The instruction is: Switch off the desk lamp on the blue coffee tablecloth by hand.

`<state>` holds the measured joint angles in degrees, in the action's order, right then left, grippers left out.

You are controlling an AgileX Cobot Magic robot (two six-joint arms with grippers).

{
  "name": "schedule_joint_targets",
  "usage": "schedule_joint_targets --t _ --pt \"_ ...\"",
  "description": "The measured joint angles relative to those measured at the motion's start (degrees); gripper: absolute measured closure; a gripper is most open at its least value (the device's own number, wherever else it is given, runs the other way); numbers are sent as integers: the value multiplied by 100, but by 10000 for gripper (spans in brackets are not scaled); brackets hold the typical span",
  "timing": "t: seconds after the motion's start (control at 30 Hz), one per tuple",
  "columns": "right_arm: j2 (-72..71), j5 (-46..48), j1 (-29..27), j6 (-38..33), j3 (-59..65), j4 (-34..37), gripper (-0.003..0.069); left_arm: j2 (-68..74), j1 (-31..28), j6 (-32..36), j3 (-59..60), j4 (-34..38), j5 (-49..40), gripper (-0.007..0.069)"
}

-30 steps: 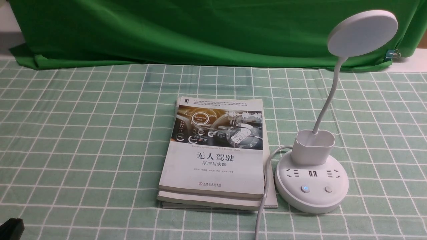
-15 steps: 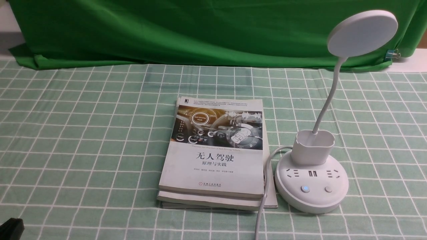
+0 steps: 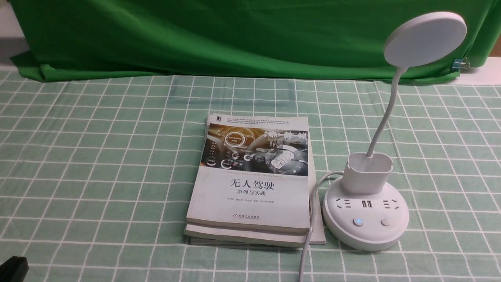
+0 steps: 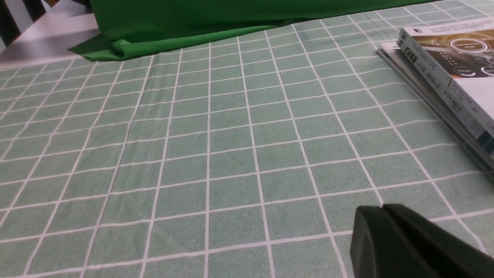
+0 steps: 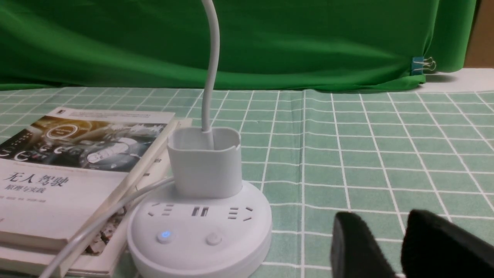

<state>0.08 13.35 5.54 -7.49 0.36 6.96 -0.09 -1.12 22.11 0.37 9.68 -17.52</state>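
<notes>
Right wrist view: your right gripper jaws sit apart near the desk lamp; it's light plastic, so just tap 1 base button, skip the bendy neck

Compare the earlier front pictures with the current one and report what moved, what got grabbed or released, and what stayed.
Nothing visibly changed in the front view. The desk lamp stands on the blue coffee tablecloth beside the stacked books, one base button lit blue, exactly as before. Nothing was taken hold of or let go. Only a black corner of the left arm shows there, in the same place.
</notes>
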Motion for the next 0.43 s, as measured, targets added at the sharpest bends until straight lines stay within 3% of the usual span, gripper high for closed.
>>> schedule_joint_targets --t 0.43 --pt "0 0 0 8 0 0 424 0 0 0 0 0 0 624"
